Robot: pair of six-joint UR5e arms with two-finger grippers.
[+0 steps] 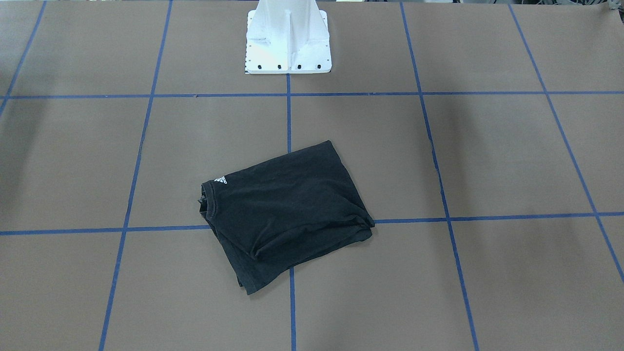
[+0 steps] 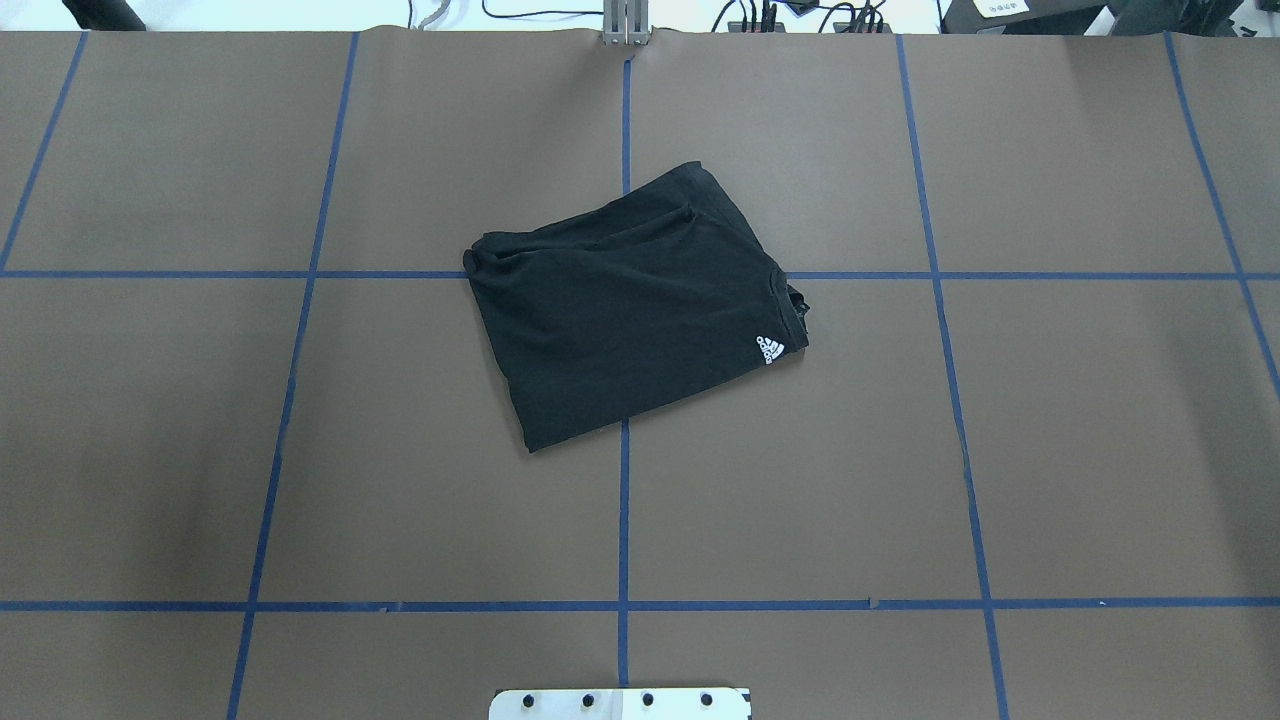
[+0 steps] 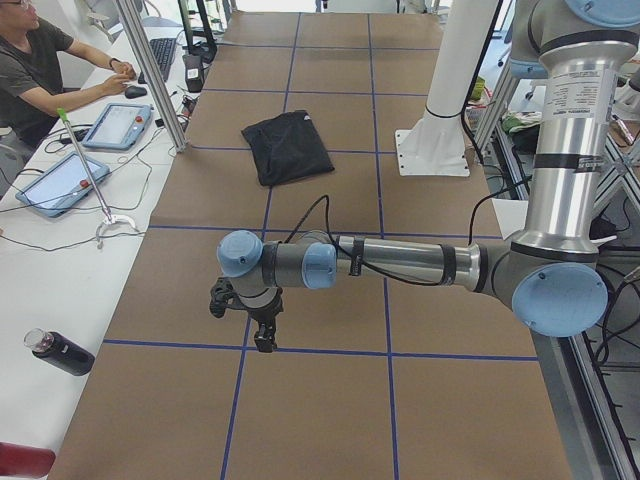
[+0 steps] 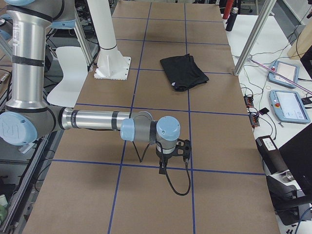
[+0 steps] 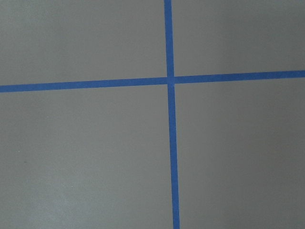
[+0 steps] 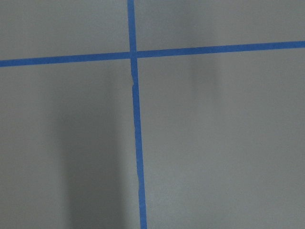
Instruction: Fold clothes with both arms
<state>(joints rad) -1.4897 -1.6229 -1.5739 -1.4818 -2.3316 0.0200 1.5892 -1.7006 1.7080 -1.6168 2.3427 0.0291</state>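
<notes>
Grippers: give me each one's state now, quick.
Left gripper: cannot tell, shows only in a side view.
Right gripper: cannot tell, shows only in a side view.

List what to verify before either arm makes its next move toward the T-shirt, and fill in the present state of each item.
1. T-shirt lies folded near the middle of the table: ok.
2. Fold tidy: not ok. The collar pokes out at one edge, and layers bunch along another.
3. Clearance of the left gripper: ok, it is over bare table, apart from the T-shirt.
4. Clearance of the right gripper: ok, also over bare table, apart from the T-shirt.
5. Grippers open or shut: cannot tell, since only the side views show them.
6. T-shirt in the wrist views: not ok. Both show only table and blue tape.
</notes>
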